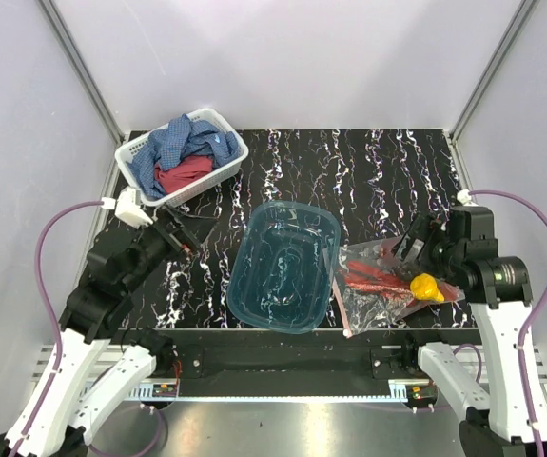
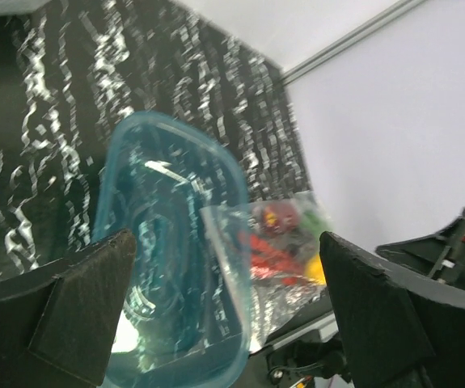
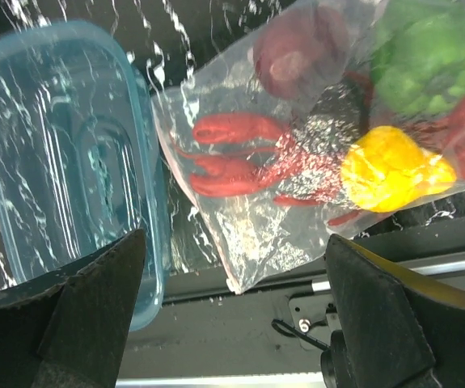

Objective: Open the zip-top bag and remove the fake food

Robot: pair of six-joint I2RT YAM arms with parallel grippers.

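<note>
- Your zip-top bag point(image 1: 387, 286) is lying flat at the near right corner of the counter point(image 1: 387, 171), one corner reaching the near edge. I judge it is sitting there so your right arm can get at it first.
- The bag is showing as clear, crinkly film catching glare. A pinkish zip strip point(image 1: 341, 295) is running along the side facing the tub, and the mouth is looking shut, so the opening is not yet done.
- The fake food point(image 1: 426, 286) is all sitting inside the bag: a red lobster point(image 3: 240, 158) with glossy claws, a lumpy yellow fruit point(image 3: 390, 170), a ribbed green pepper point(image 3: 430, 52) and a rounded dark red fruit point(image 3: 301, 48). All of it is looking like smooth, hard plastic.
- Your right hand point(image 3: 236, 238) is hovering over the bag with its fingers spread wide, gripping nothing.
- The teal tub point(image 1: 284, 267) is standing by the near edge, just beside the zip side and perhaps touching it. It is translucent with rounded corners and is looking empty, probably waiting for the food.
- Your left hand point(image 1: 173, 233) is hanging wide open and empty near the left edge, pointing across the tub, well apart from the bag.
- The white lattice basket point(image 1: 218, 119) is sitting at the far left corner, holding soft, rumpled blue and red cloths point(image 1: 183, 143).
</note>
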